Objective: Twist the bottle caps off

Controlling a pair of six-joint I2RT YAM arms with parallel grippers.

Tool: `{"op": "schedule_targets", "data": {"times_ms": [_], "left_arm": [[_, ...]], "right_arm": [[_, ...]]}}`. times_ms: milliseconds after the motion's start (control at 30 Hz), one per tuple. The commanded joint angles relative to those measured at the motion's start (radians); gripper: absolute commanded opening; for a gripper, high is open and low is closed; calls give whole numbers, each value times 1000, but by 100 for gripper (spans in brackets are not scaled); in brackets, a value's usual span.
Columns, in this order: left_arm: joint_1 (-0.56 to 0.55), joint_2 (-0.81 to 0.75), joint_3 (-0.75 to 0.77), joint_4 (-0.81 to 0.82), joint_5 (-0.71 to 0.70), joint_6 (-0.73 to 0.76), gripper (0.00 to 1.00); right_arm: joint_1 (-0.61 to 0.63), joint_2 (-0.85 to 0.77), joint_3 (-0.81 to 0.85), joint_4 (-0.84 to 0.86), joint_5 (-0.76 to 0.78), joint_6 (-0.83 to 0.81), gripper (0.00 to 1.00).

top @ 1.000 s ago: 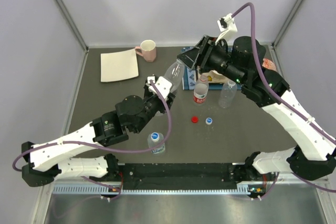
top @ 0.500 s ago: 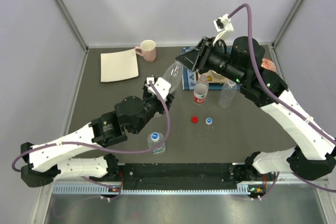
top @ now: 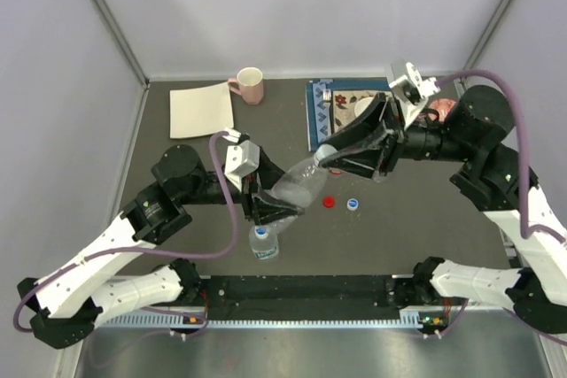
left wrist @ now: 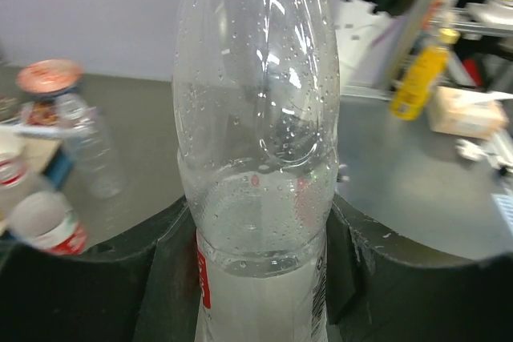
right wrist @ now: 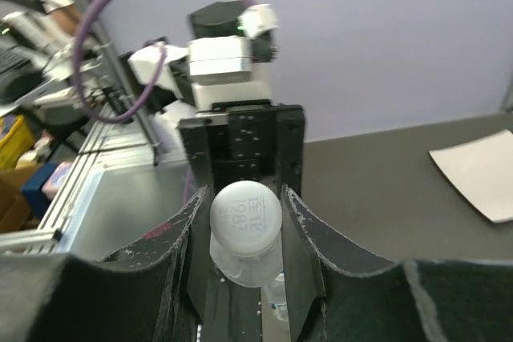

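Left wrist view puts me closest. The left pincer (left wrist: pixel 260 302) is clamped round the lower body of a bottle (left wrist: pixel 256 118), its dark jaws pressing both flanks, with droplets clinging inside the clear wall. From above, the bottle lies tilted, base in the left pincer and neck rising across to the right pincer (top: pixel 335 157). The right wrist view looks straight along the neck. A whitish cap (right wrist: pixel 246 214) sits between the two fingers (right wrist: pixel 304 238), which meet its rim on either side, so I'd call that a grip on the cap.

This looks like the unscrewing of this bottle, one arm bracing and the other on the cap. The next move, I reckon, calls for the right wrist to roll about the bottle's axis while the left holds firm. A slack squeeze on that thin wall could let the bottle turn with the cap.

The left arm reaches in low from its side, its forearm near level. The right arm is folded high, its forearm coming back toward the middle.

Just nearer than the left pincer stands a capped bottle (top: pixel 263 243), not yet opened. Below the right pincer, a red cap (top: pixel 329 202) and a blue cap (top: pixel 353 204) lie loose on the table (top: pixel 399 227). Well beyond the left pincer sit a mug (top: pixel 251 85) and some paper (top: pixel 202 110).
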Motion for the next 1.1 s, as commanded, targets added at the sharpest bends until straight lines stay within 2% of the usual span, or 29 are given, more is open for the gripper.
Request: {"op": "schedule_targets", "data": {"times_ms": [0,200,333,633,833,900,1067], "left_arm": [[22,32,49,145,287,-131,46],[51,84,101,159,458,-173,47],[56,97,91,219,519,-213,47],[65,115,72,259,572,-260,47],[79,106,74,196,540,-213,47],[79,104,78,114,500,-166,47],[79,88,51,58,414,-115,47]], "right_arm": [[13,-11,-13,12,-280,-48,0],[13,-14,40,8,-474,-62,0],[13,-25,65,9,-599,-74,0],[13,-45,80,26,-653,-66,0],[13,-86,86,34,-550,-79,0],[12,-91,99,37,-532,-69,0],[13,-115,57,121,-317,-10,0]]}}
